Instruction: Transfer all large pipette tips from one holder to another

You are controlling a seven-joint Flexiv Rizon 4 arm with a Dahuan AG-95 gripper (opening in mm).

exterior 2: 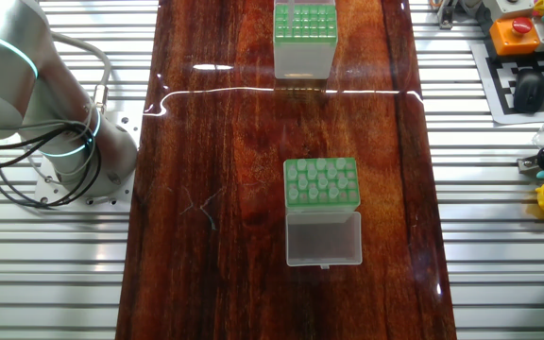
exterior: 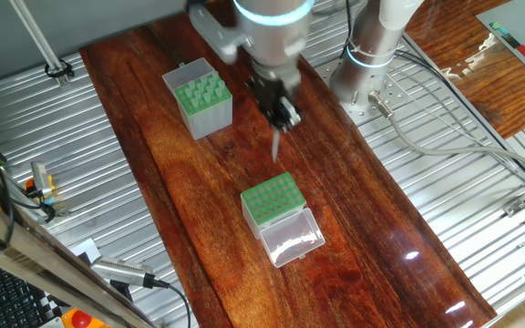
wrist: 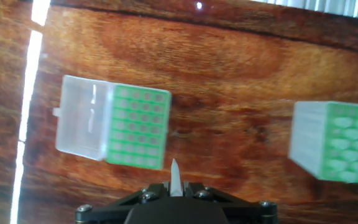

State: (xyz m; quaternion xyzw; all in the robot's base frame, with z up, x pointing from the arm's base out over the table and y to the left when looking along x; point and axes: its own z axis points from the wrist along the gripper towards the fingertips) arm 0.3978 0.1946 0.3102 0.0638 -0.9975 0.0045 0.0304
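The wooden table (exterior: 372, 237) ran diagonally through one fixed view, with ribbed metal on both sides. The arm (exterior: 267, 27) came down from the top centre of that view, and its gripper (exterior: 281, 114) hung above the bare wood between the 2 boxes. The jaws were closed almost completely on 1 pipette tip (exterior: 275, 146), which pointed down; in the hand view the same tip (wrist: 175, 177) stuck out at the bottom centre, aimed just past the near edge of the lidded box. The taller box (exterior: 200, 96) stood at the upper left of that fixed view with a good many tips still upright in its green top. The shorter box (exterior: 273, 202) sat below centre, its clear lid (exterior: 292, 239) folded open and flat toward the lower right. In the other fixed view pale collars appeared to fill much of the taller box's plate (exterior 2: 321, 181), though an exact count could not be made. Judged from this, the job was just beginning: 1 tip was in transit, none seemed seated yet in the shorter box, and several remained to fetch from the taller box.
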